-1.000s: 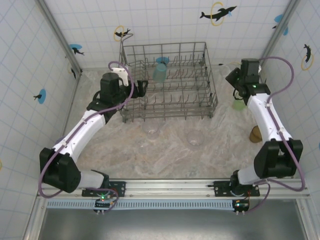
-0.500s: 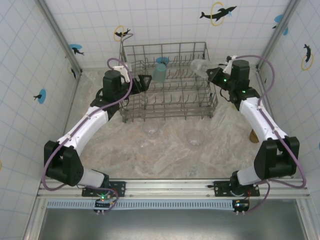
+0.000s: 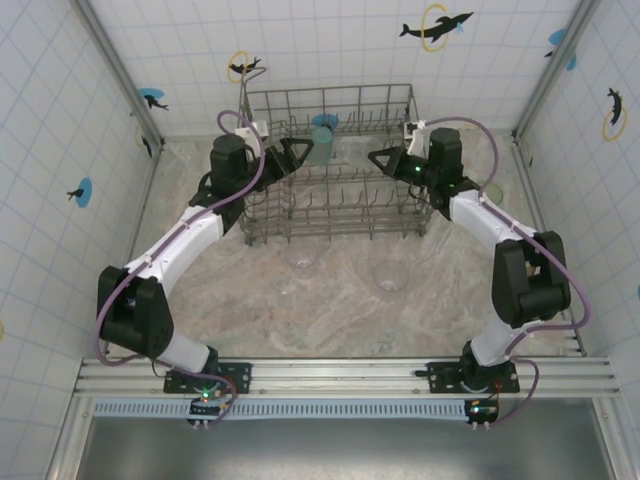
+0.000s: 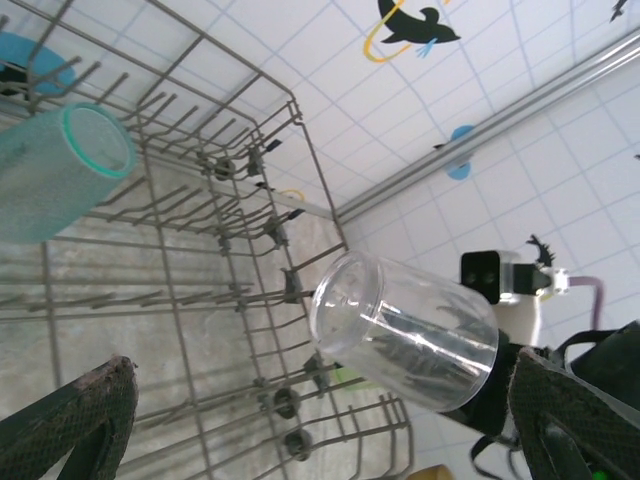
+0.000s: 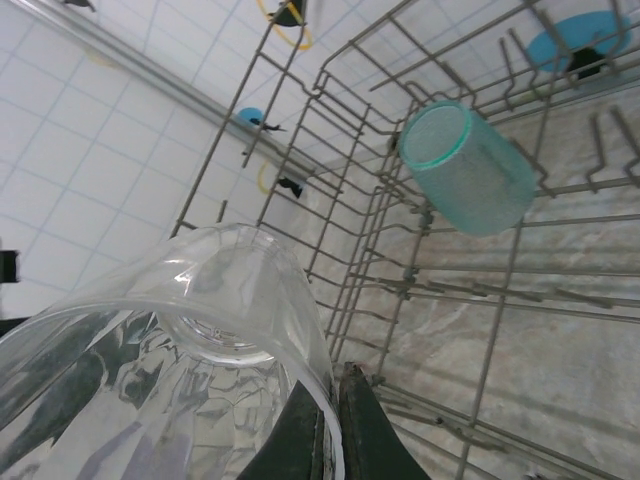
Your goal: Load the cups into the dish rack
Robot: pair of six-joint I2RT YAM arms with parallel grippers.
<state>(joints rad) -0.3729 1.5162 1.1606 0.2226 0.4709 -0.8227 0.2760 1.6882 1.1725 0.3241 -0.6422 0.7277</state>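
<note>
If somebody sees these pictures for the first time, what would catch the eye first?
First, the clear cup pinched by the right gripper over the right half of the grey dish rack. Next, the teal cup resting on tines at the rack's far side, and the left gripper, jaws wide open, over the rack's left part.

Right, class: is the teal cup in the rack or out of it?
In. The top view shows the teal cup sitting inside the wire walls of the rack.
</note>
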